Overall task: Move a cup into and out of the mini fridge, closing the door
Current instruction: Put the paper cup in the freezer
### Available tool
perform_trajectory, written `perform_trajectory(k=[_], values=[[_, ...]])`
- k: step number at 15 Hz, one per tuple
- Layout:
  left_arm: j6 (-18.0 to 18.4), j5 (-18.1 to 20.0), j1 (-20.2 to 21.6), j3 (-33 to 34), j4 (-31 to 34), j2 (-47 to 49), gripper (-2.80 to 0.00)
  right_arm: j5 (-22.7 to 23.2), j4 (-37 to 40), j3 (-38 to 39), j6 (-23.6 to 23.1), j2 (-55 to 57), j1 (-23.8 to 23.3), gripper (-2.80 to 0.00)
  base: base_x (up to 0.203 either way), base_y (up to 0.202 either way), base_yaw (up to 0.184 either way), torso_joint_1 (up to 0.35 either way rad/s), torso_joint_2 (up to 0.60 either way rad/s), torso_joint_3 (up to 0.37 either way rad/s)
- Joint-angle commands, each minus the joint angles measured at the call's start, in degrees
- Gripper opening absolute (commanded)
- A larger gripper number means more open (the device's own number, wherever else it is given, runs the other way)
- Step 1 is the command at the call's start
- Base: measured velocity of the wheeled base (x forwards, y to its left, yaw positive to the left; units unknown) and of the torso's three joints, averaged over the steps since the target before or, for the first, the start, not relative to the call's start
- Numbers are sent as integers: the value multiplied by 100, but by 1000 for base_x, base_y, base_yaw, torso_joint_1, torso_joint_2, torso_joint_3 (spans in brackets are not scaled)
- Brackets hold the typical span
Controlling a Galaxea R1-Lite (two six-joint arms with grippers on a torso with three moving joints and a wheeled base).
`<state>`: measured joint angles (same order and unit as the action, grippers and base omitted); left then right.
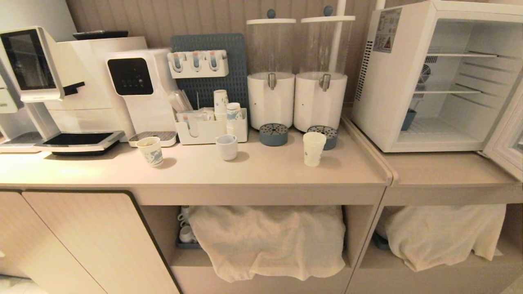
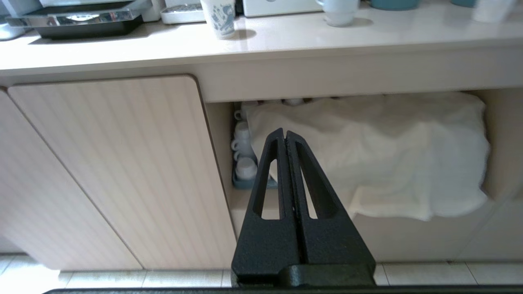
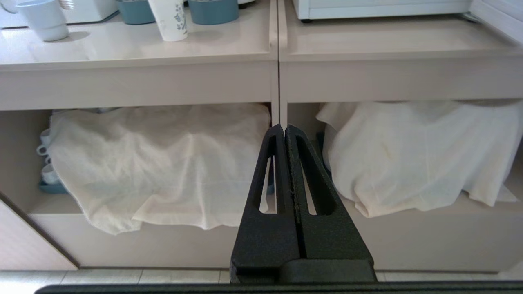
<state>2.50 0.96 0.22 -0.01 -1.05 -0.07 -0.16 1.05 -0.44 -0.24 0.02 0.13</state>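
We are seeing neither arm in the head view; both are showing only in their own wrist cameras, low in front of the cabinets. The door (image 1: 506, 126) is running off the right edge, so we are making out only part of its white frame and glass, swung open, and white cloths (image 1: 267, 241) are hiding most of what sits on the lower shelves, apart from a few small cups (image 2: 243, 155) peeking out beside one. The mini fridge (image 1: 429, 77) is standing open on the right-hand counter, its shelves and fan showing, with a blue object at its back corner too dim to identify. The cup (image 1: 314, 148) is standing upright on the counter (image 1: 253, 171), in front of the two drink dispensers (image 1: 296, 73), well above and beyond both grippers. From the right gripper (image 3: 284, 127) it is sitting up and off to the left; from the left gripper (image 2: 284, 131) only its blurred base is showing, far to the right. Both grippers are pointing level toward the cabinet fronts, each with its fingers pressed together on nothing.
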Motion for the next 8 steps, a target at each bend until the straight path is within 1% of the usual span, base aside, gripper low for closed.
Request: perform_trajectory(k=[1,8], values=[[5,9,4,28,-1,7,-280,-2,-8,0,-2,-11,4,-280,92,0,1,2,12,-2],[-10,-17,4,28,-9,7,-280,-2,-17,9,7,-11,4,-280,0,0,0,0,0,0]])
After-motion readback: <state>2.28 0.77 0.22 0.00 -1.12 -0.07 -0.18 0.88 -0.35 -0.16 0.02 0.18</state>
